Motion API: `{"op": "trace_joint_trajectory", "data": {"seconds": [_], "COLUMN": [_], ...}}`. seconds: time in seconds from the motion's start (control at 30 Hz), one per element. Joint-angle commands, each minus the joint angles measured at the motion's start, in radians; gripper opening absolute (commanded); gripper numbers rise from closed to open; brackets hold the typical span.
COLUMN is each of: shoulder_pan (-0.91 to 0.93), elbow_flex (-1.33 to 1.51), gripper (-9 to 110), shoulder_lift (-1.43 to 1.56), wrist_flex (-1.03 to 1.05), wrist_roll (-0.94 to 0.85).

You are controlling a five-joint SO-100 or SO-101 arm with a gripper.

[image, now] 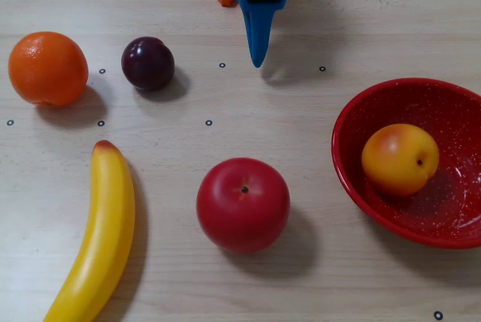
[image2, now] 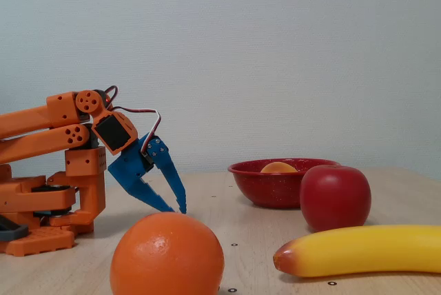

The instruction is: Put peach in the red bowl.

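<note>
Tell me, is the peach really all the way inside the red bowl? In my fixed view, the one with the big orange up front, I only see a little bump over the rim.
Observer: Yes. In a fixed view the whole peach rests inside the red bowl, and nothing is holding it.
Operator: Is anything hiding behind my big orange?
Observer: Yes, a dark plum. It sits between the orange and the fingers, touching neither.
</note>
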Motion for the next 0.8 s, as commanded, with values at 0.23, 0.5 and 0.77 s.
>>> {"op": "trace_joint_trajectory", "data": {"seconds": [0.23,0.5,0.77], "shoulder_pan": [0.044,0.044,0.044], "elbow_flex": [-0.002,-0.002,-0.002], "gripper": [0,0,0], "shoulder_lift": [0.020,0.020,0.020], "wrist_flex": [-0.020,-0.020,-0.020], "wrist_roll": [0.012,0.012,0.012]}}
